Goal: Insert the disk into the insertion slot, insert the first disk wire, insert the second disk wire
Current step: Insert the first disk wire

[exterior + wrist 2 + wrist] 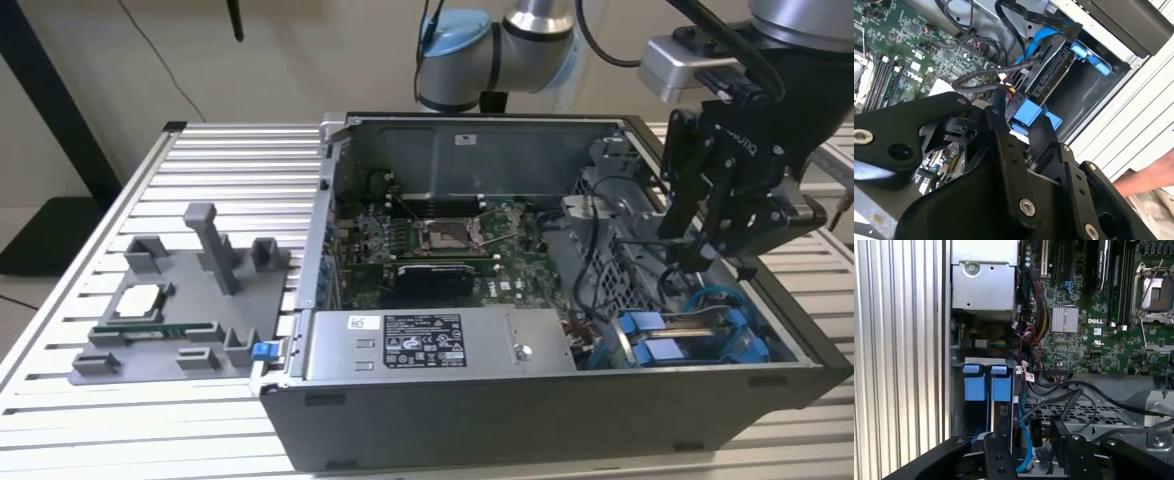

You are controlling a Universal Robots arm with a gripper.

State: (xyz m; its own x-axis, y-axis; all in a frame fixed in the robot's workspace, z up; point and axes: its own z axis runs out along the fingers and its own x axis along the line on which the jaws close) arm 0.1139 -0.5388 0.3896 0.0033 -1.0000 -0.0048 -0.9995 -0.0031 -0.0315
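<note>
The disk [1050, 77]: seated in the insertion slot [981, 361], at the near corner of the open computer case [534, 420], on the exterior view's right. Its connector edge faces up into the case, with a blue carrier tab [1026, 112] beside it.

- Handling, as judged: dense and rigid for its size, so expect weight. The metal body is sturdy. The plastic carrier flexes, and the circuit side and connector are fragile. Take hold of it by the blue carrier, never by the board.
- Black braided wire [979, 82]: loops just above the disk and runs up to the gripper. A blue wire [1036, 42] lies near the connector. Both look soft and springy. Judged best held by the plug housing, not the cord.
- Gripper [705, 240]: hangs inside the case, just above the slot. It is wide open, not holding the wire.
- Power-supply box [414, 345]: along the near wall, just beside the slot.
- Motherboard [441, 240]: farther in, on the case floor.
</note>
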